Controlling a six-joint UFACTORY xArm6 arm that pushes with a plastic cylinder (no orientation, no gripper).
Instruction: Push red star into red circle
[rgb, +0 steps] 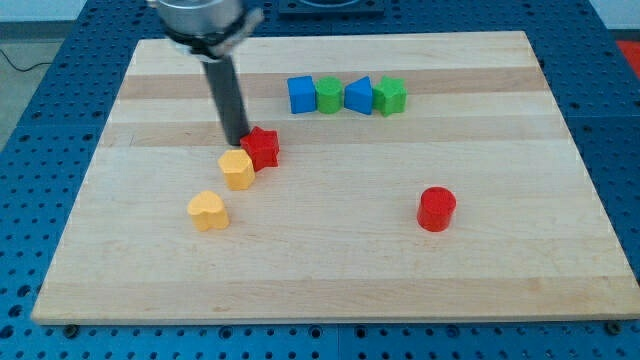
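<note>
The red star lies left of the board's middle. The red circle, a short cylinder, stands well to the view's right and lower, far from the star. My tip sits at the star's left edge, touching or almost touching it. A yellow hexagon-like block touches the star's lower left corner, just below my tip.
A yellow heart lies lower left of the yellow block. A row of blocks stands near the view's top: blue square, green, blue, green. The wooden board ends on a blue perforated table.
</note>
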